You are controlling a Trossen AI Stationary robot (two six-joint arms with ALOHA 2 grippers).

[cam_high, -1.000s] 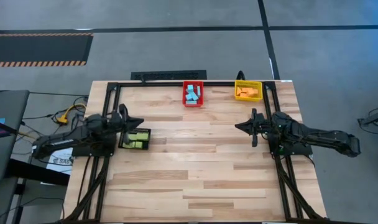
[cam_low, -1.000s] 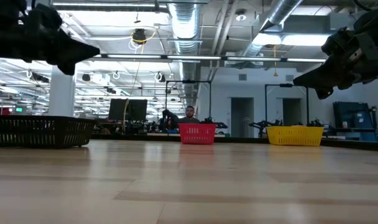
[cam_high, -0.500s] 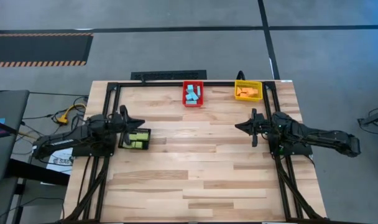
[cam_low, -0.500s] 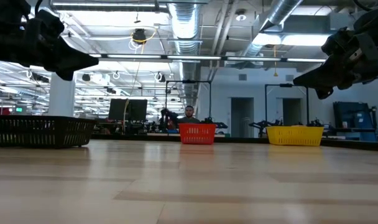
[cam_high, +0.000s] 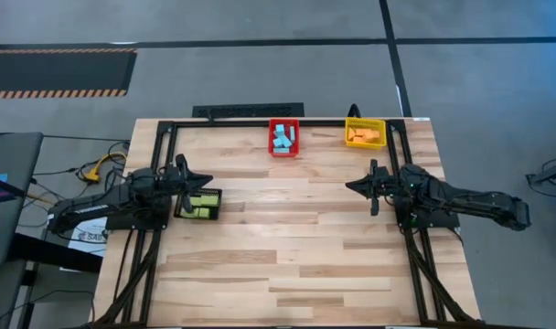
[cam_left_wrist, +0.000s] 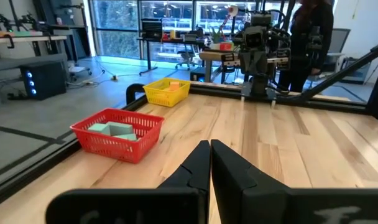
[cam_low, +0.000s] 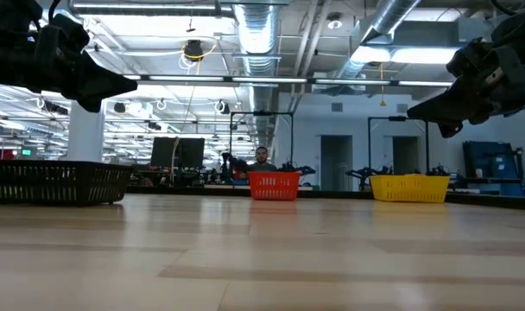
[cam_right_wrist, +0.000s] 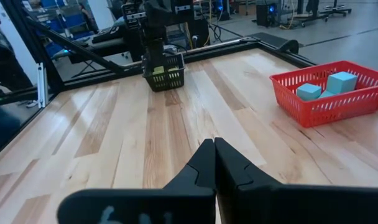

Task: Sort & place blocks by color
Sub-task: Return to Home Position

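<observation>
My left gripper [cam_high: 208, 179]: fingers pressed together, empty, near the left edge of the worktop [cam_high: 287, 256], beside the black bin [cam_high: 219, 206] holding the green blocks [cam_high: 197, 206]. My right gripper [cam_high: 350, 186]: pressed together, empty, near the right edge. Far edge, middle: red bin [cam_high: 271, 137], light blue blocks [cam_high: 283, 139] inside. Far right corner: yellow bin [cam_high: 365, 122], orange blocks [cam_high: 362, 136] inside.

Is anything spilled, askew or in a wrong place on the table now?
Nothing stands out. Blue blocks lie in the red bin, orange blocks in the yellow bin, green blocks in the black bin. The left gripper and right gripper hang above the table, fingers shut, empty.
</observation>
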